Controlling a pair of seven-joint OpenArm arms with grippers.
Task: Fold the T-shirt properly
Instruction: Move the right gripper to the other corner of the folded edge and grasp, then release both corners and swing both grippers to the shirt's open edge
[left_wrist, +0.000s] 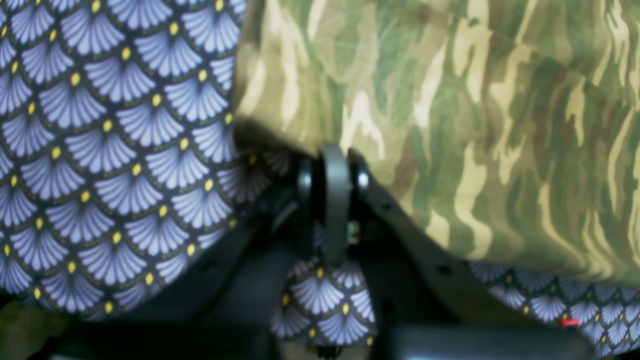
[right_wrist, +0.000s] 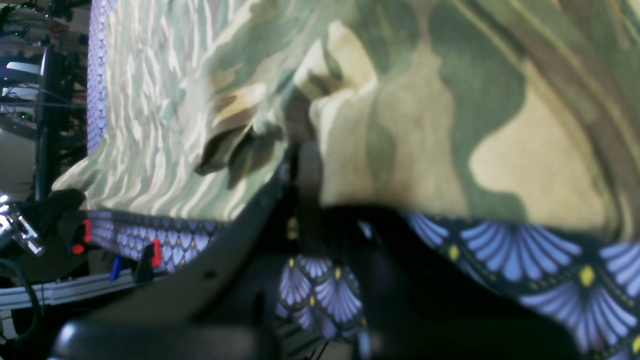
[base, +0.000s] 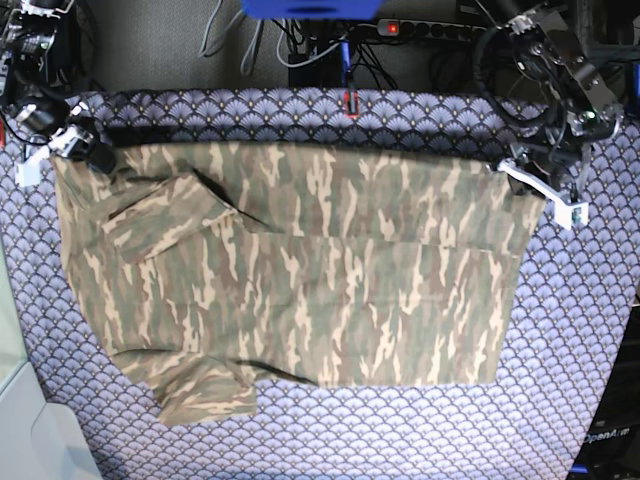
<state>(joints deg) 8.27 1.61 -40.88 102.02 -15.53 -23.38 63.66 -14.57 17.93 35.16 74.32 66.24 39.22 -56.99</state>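
The camouflage T-shirt (base: 300, 270) lies spread across the table, one sleeve (base: 165, 215) folded over its upper left and the other sleeve (base: 205, 395) sticking out at the lower left. My left gripper (base: 515, 170) is at the shirt's far right corner, shut on the fabric. In the left wrist view its closed fingers (left_wrist: 334, 155) pinch the edge of the T-shirt (left_wrist: 475, 125). My right gripper (base: 75, 148) is shut on the far left corner. Close up, bunched T-shirt (right_wrist: 425, 100) fabric gathers at the right gripper (right_wrist: 302, 150).
A purple scallop-patterned cloth (base: 560, 350) covers the table under the shirt. Red clamps (right_wrist: 156, 252) hold it to a metal rail (right_wrist: 75, 290) at the table edge. Cables and a power strip (base: 400, 28) lie beyond the far edge.
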